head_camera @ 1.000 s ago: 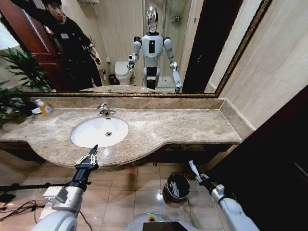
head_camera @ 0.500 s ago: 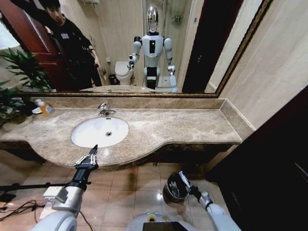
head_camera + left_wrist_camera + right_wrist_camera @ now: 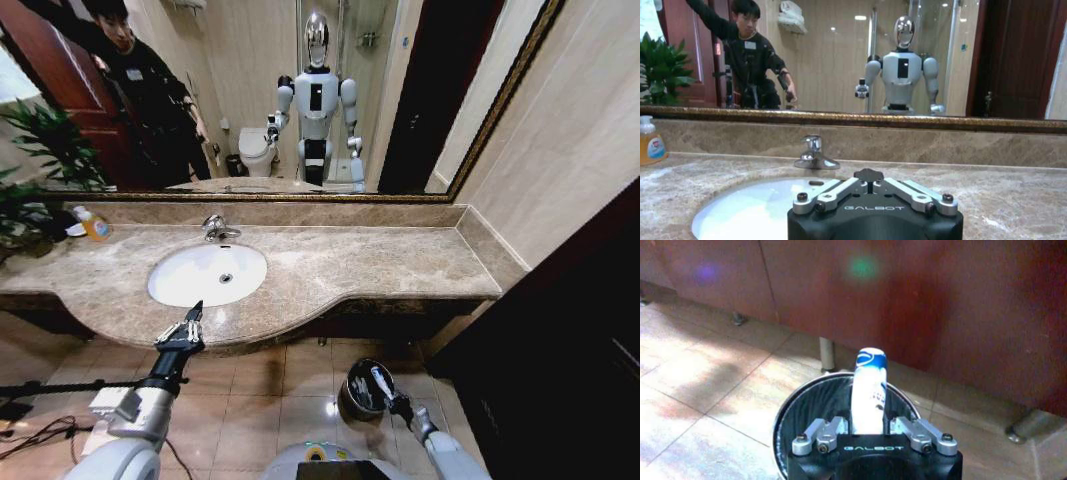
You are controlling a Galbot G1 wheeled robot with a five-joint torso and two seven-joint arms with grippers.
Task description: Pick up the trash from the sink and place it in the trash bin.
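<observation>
My right gripper (image 3: pixel 384 386) is shut on a small white-and-blue tube of trash (image 3: pixel 380 380) and holds it over the open mouth of the trash bin (image 3: pixel 350 376), which stands on the floor in front of the counter's right part. In the right wrist view the tube (image 3: pixel 869 385) sticks up between the fingers of that gripper (image 3: pixel 869 426), above the bin's dark inside (image 3: pixel 812 407). The left gripper (image 3: pixel 196 311) hovers shut at the counter's front edge, just short of the white oval sink (image 3: pixel 195 282). The left wrist view shows that gripper (image 3: pixel 869 176) facing the sink (image 3: pixel 750 212).
A chrome tap (image 3: pixel 217 228) stands behind the basin and an orange soap bottle (image 3: pixel 94 224) sits at the counter's far left beside a plant (image 3: pixel 30 190). The marble counter (image 3: pixel 380 262) overhangs the tiled floor. A dark wooden cabinet wall (image 3: pixel 560 340) closes off the right side.
My right arm has swung left and drawn in, carrying the tube from beside the bin to above its mouth. The left arm has not moved.
</observation>
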